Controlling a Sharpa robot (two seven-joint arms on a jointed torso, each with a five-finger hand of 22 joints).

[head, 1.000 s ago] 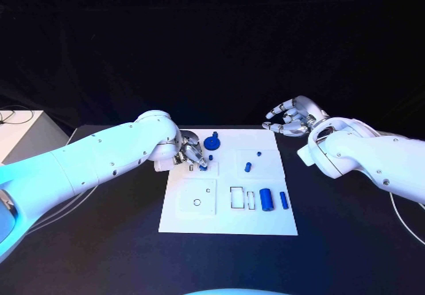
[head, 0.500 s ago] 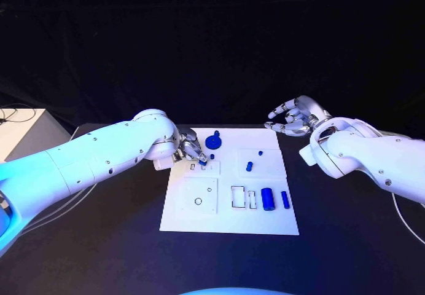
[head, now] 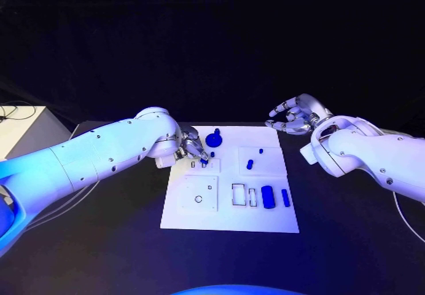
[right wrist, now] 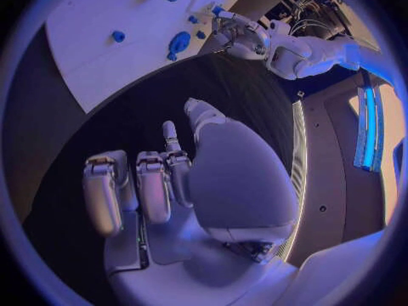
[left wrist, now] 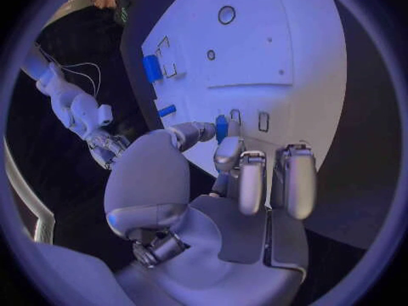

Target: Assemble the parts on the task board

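Note:
The white task board (head: 266, 218) lies in the middle of the black table. My left hand (head: 191, 148) hovers over the board's far left part and pinches a small blue part (head: 204, 161) between its thumb and a finger. The left wrist view shows this small blue part (left wrist: 222, 126) just beside two small rectangular slots (left wrist: 262, 121). My right hand (head: 295, 116) is closed, fingers curled in and holding nothing, above the table beyond the board's far right corner.
On the board lie a blue knob piece (head: 214, 141), a small peg (head: 260, 150), a short blue piece (head: 250, 164), a thick blue cylinder (head: 268, 197) and a thin blue bar (head: 284, 197). Empty slots (head: 238, 194) and a round hole (head: 198, 198) sit nearer me. A white box (head: 19, 126) stands far left.
My left hand has shifted slightly over the small slots, still pinching the small blue part. The right hand has stayed where it was.

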